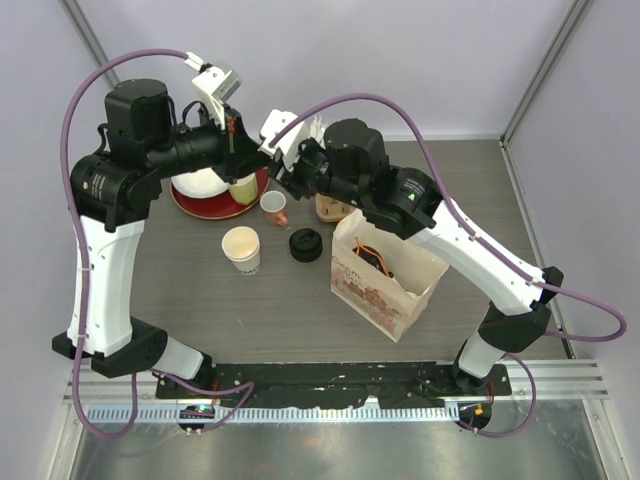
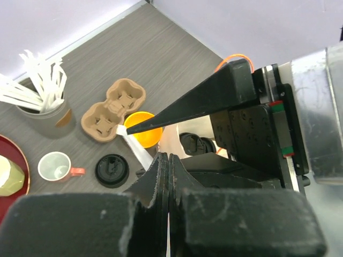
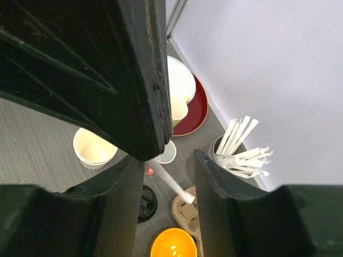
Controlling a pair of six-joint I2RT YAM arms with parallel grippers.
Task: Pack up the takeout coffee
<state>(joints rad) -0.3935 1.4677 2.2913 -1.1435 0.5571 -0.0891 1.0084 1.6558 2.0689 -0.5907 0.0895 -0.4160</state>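
Note:
One cream paper cup (image 1: pixel 242 248) stands open and without a lid on the table; it also shows in the right wrist view (image 3: pixel 94 149). A black lid (image 1: pixel 306 244) lies loose beside it, also seen in the left wrist view (image 2: pixel 111 170). A second paper cup is out of view. My left gripper (image 2: pixel 168 158) is shut on a white wrapped straw (image 2: pixel 135 149), held above the table. My right gripper (image 3: pixel 169 160) is open, its fingers on either side of that straw (image 3: pixel 174 184). Both grippers meet high over the back of the table.
A printed paper bag (image 1: pixel 385 275) stands open at the right. A cardboard cup carrier (image 2: pixel 112 110) and an orange bowl (image 2: pixel 143 128) lie below the grippers. A holder of wrapped straws (image 2: pixel 45 115), a pink-handled cup (image 1: pixel 273 207) and a green mug (image 1: pixel 242 188) on a red tray (image 1: pixel 205 208) stand behind.

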